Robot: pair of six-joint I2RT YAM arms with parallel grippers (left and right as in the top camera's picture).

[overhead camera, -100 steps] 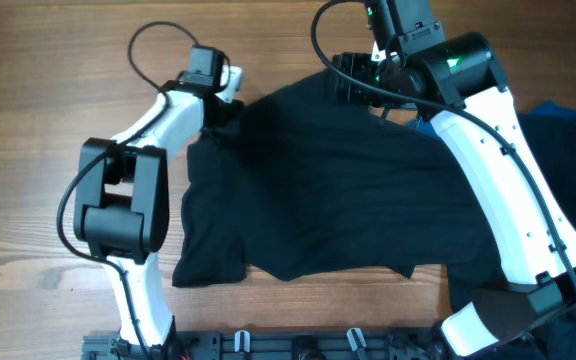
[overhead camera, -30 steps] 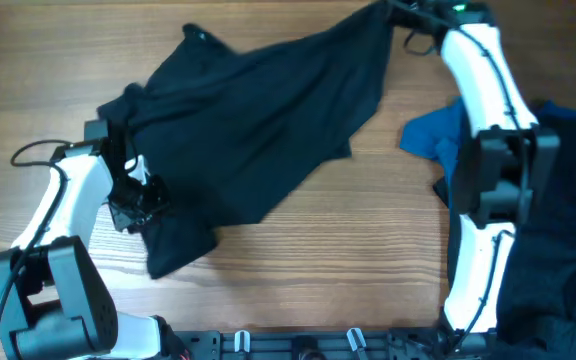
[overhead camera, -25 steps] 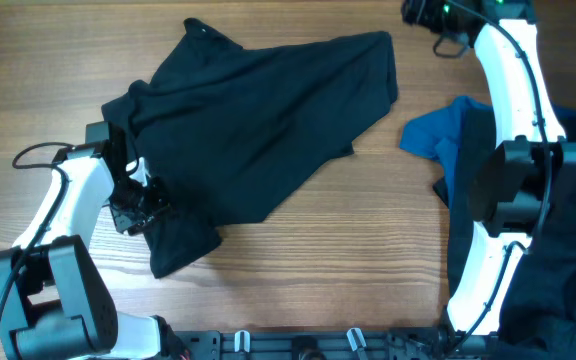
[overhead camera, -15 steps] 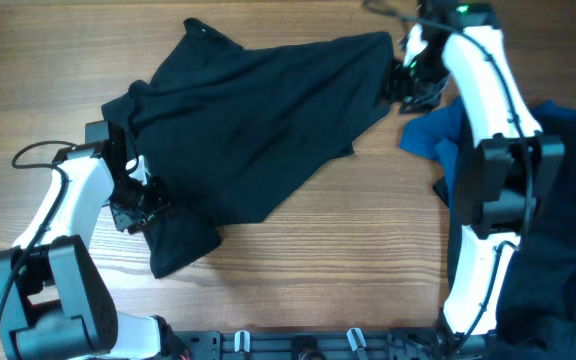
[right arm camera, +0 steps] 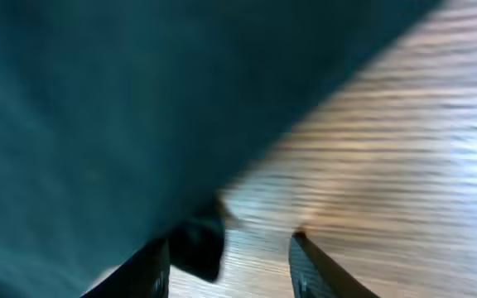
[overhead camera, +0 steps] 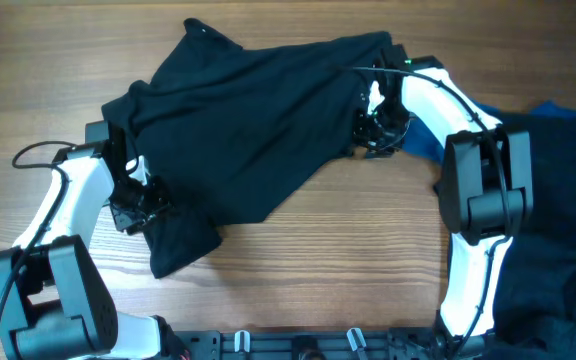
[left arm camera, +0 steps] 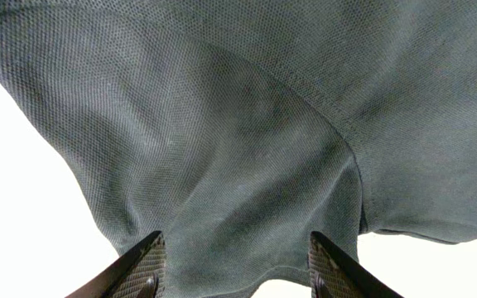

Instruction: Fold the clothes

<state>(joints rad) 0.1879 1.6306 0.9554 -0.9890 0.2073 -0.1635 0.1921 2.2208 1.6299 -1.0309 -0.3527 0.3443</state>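
The clothes in work are a black shirt point(overhead camera: 258, 120), lying crumpled in a diagonal band from the far right to the near left of the wooden table point(overhead camera: 348, 260). My left gripper point(overhead camera: 138, 207) sits on its near-left end. In the left wrist view its fingers point(left arm camera: 149, 266) stand apart, the left gripper point(left arm camera: 238, 269) open over the shirt's point(left arm camera: 238, 149) hem. My right gripper point(overhead camera: 376, 128) is at the shirt's right edge. In the blurred right wrist view it point(right arm camera: 230, 269) is open, with dark fabric point(right arm camera: 98, 108) reaching its left finger.
A blue garment point(overhead camera: 426, 142) lies just right of my right gripper, partly under the arm. A pile of dark clothes point(overhead camera: 563, 210) fills the table's right side. A black cable point(overhead camera: 30, 155) loops at the left. A rail point(overhead camera: 298, 345) runs along the front edge.
My right gripper has come down to the shirt's right edge, beside the blue garment. The shirt's far-right corner now lies on the table. The left arm has also moved.
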